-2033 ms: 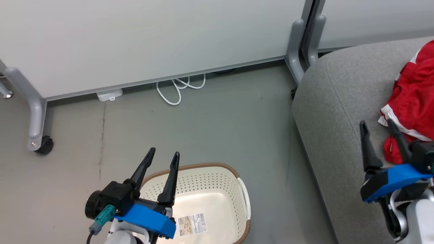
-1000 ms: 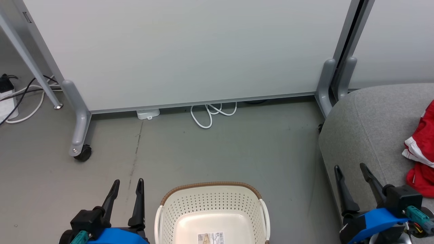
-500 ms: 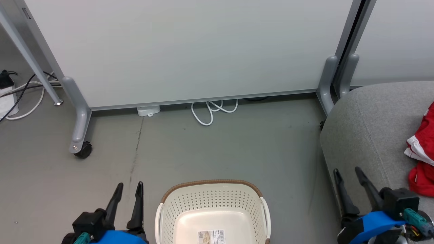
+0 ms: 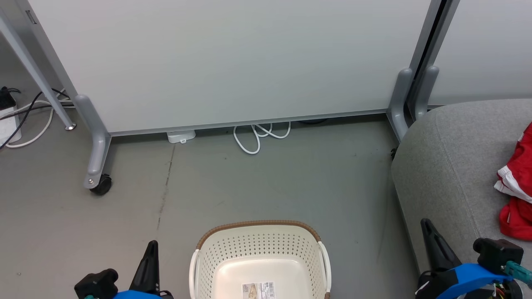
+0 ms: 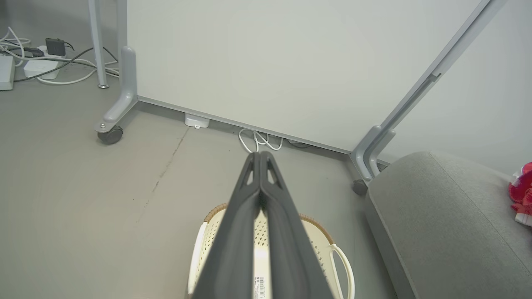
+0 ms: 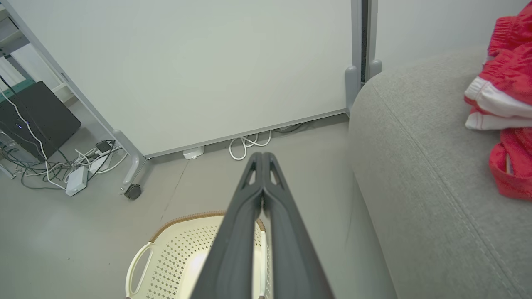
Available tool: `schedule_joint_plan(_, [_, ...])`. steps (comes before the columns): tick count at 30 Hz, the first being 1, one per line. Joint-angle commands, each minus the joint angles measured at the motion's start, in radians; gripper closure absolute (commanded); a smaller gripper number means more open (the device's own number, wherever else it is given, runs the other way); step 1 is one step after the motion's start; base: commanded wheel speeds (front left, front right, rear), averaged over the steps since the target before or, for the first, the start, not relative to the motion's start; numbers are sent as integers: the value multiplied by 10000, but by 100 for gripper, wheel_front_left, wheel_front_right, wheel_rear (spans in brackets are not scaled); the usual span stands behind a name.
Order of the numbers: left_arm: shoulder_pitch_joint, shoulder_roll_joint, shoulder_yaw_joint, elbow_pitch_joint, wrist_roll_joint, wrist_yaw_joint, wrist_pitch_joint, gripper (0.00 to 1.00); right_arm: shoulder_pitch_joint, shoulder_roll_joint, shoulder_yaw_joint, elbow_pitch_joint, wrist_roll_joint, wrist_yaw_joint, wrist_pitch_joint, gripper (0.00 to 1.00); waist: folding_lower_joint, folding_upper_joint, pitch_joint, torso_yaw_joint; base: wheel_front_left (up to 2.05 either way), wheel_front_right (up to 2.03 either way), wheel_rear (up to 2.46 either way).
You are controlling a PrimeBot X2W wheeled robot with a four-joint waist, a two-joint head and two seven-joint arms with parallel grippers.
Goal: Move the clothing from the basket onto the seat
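The cream basket [image 4: 258,253] with its brown rim stands on the floor at the bottom centre, holding nothing but a label on its bottom; it also shows as the basket [image 5: 208,245] and the basket [image 6: 174,257]. The red and white clothing [image 4: 515,195] lies on the grey seat [image 4: 449,166] at the right, seen too as clothing [image 6: 503,104] and clothing [image 5: 521,187]. My left gripper [image 4: 151,249] hangs left of the basket, shut with nothing in it, its fingers [image 5: 259,160] pressed together. My right gripper [image 4: 426,226] hovers by the seat's front edge, shut and empty, fingers [image 6: 262,160] touching.
A pale partition panel [image 4: 232,62] on grey wheeled legs [image 4: 93,166] stands behind the basket. A white cable loop [image 4: 257,137] lies at its foot. More cables and a power strip [image 4: 10,124] sit far left. Grey floor [image 4: 270,187] lies open between basket and panel.
Both grippers have closed from open to shut, empty. Both have sunk lower in the head view. Earlier the head camera swung left, away from the seat.
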Motion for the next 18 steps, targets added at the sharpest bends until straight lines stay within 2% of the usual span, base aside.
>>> schedule_joint_plan(1, [-302, 23, 145, -212, -406, -2, 82, 100, -220, -29, -33, -110, 486, 0, 30, 100, 0, 0, -1, -8, 0, 0, 0])
schedule_joint_plan(18, [-557, -69, 626, -519, -2890, -4, 772, 100, -475, -40, -122, 20, 3398, 0, 340, 100, 0, 0, -14, -99, 0, 0, 0])
